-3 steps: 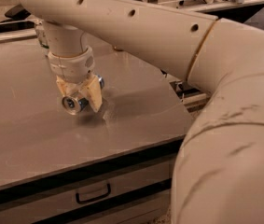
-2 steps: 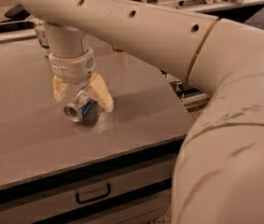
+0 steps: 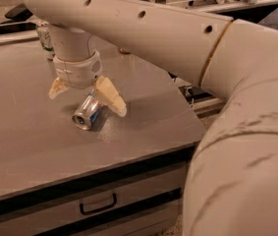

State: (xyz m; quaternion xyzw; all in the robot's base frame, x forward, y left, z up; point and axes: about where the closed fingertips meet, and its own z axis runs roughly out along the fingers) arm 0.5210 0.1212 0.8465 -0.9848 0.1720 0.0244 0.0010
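Note:
A silver and blue can (image 3: 87, 112) lies on its side on the grey tabletop (image 3: 40, 146), its round end facing the front. Directly above it hangs my gripper (image 3: 87, 98), open, with one cream finger (image 3: 111, 97) spread to the right of the can and the other (image 3: 56, 88) to its left. The fingers stand apart from the can, which rests loose on the table. My large cream arm (image 3: 178, 38) sweeps in from the right and fills much of the view.
An upright white and green can (image 3: 44, 38) stands at the back of the table, partly hidden behind the wrist. A drawer with a black handle (image 3: 98, 204) sits under the table's front edge. Desks and chairs show in the background.
The fingers spread apart from the can and the gripper stayed at about the same height. The can now lies free on the table beneath it.

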